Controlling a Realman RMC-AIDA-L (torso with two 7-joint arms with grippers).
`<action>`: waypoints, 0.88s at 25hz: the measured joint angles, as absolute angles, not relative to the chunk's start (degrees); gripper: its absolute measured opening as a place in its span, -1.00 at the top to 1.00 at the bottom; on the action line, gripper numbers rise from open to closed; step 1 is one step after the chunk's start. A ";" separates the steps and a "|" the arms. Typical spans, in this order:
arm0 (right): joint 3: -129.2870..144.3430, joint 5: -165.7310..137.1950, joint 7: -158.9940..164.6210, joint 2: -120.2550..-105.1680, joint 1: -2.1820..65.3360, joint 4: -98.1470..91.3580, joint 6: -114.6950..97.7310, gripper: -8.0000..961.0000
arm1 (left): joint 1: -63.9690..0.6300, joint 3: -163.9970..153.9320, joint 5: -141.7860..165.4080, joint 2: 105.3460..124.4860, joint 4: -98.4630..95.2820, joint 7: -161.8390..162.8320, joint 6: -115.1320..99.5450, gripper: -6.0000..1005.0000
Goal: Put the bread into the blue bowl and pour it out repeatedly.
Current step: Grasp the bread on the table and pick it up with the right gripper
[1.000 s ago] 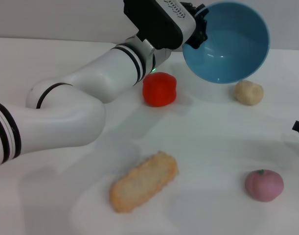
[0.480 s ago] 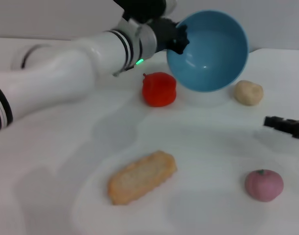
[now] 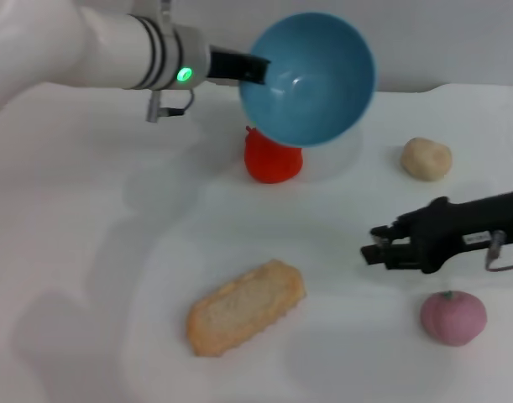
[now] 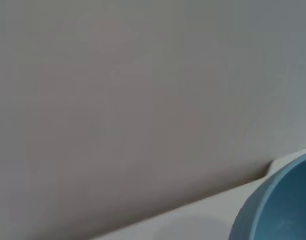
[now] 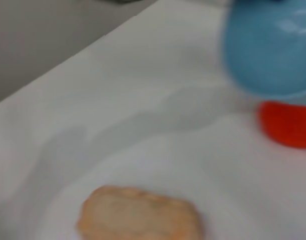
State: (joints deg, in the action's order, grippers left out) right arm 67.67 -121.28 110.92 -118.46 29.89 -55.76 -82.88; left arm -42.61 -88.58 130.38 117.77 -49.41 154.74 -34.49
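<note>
The bread (image 3: 246, 307), golden-tan side up, lies flat on the white table near the front centre; it also shows in the right wrist view (image 5: 140, 218). The blue bowl (image 3: 311, 77) hangs in the air at the back, tilted so that its empty inside faces me. My left gripper (image 3: 259, 69) is shut on its rim from the left. A part of the bowl (image 4: 279, 206) shows in the left wrist view, and the right wrist view has the bowl (image 5: 273, 47) too. My right gripper (image 3: 374, 243) reaches in from the right, low over the table, open, well to the right of the bread.
A red-orange pepper-like thing (image 3: 273, 159) sits under the bowl. A small beige lump (image 3: 426, 158) lies at the back right. A pink round fruit (image 3: 453, 317) rests at the front right, just below my right arm. The table (image 3: 88, 252) is white.
The left arm has swung back to the left, carrying the tilted bowl leftward. The right gripper has come in from the right edge toward the table's middle. The bread has stayed put.
</note>
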 joint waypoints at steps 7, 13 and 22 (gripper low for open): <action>79.52 -126.29 113.02 -118.47 35.65 -61.59 -85.68 0.24 | -42.60 -79.97 136.52 117.74 -49.13 160.18 -43.13 0.99; 89.73 -130.27 113.43 -118.71 41.55 -63.15 -86.05 0.11 | -42.22 -78.28 136.87 117.67 -48.79 161.19 -46.11 0.99; 107.73 -133.96 114.63 -119.19 47.13 -63.86 -79.90 0.09 | -41.84 -78.24 136.65 117.95 -48.63 161.95 -47.27 0.99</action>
State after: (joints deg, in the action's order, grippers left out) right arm 107.73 -133.96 114.63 -119.19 47.13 -63.86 -79.90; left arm -41.84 -78.24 136.65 117.95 -48.63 161.95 -47.27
